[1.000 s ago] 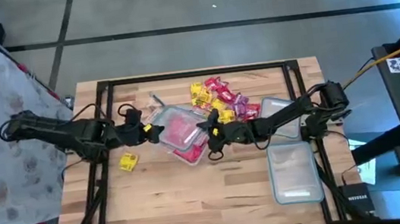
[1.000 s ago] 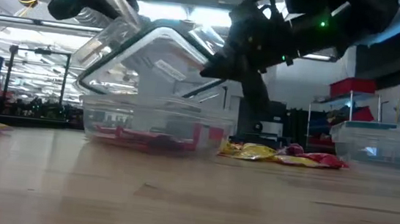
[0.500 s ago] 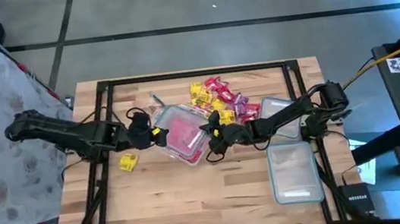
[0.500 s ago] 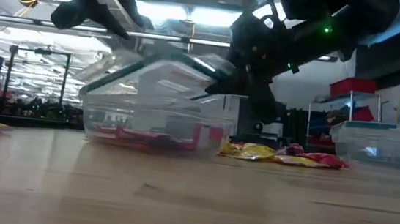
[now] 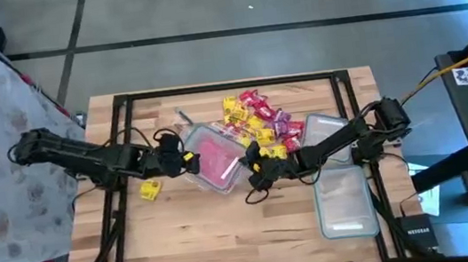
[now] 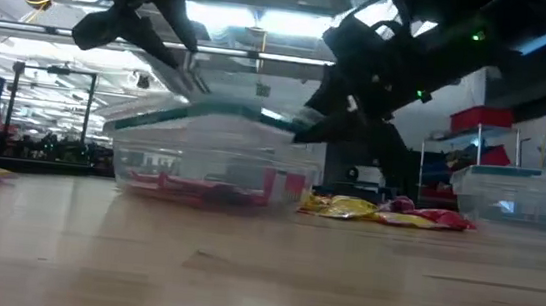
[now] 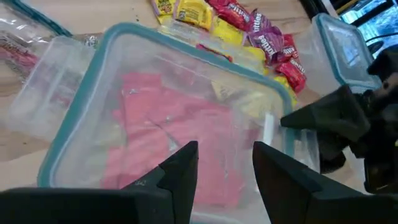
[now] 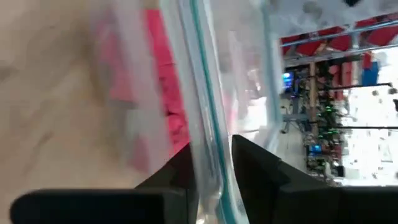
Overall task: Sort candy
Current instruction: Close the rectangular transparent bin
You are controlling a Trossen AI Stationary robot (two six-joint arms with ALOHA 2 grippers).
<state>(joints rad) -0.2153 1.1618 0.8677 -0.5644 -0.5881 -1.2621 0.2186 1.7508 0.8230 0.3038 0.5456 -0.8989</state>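
A clear container (image 5: 212,158) holds pink candy, and its teal-rimmed clear lid (image 6: 206,116) is held slightly tilted above it. My right gripper (image 5: 252,170) is shut on the lid at the container's right side. My left gripper (image 5: 186,160) hovers open at the container's left side, its fingers (image 7: 180,169) over the lid (image 7: 186,112). A pile of loose red, yellow and purple candy (image 5: 259,119) lies on the table behind the container. One yellow piece (image 5: 150,190) lies alone at the near left. My right gripper pinches the lid's teal-rimmed right edge (image 8: 208,155) between its two fingers, coming from the table's right and slanting down. The lid is slightly tilted over the container (image 6: 212,162). My left gripper's open fingers stand over the lid's left part; whether they touch it, I cannot tell.
An empty clear container (image 5: 344,202) stands at the near right, and another clear container (image 5: 323,129) stands just behind it under my right arm. Bare wood lies along the table's near edge.
The lid, tilted steeply a second ago, has come down and is now only slightly tilted over the container. My right gripper has gone down and a little toward the near edge with the lid's edge. My left gripper has moved right, toward the container.
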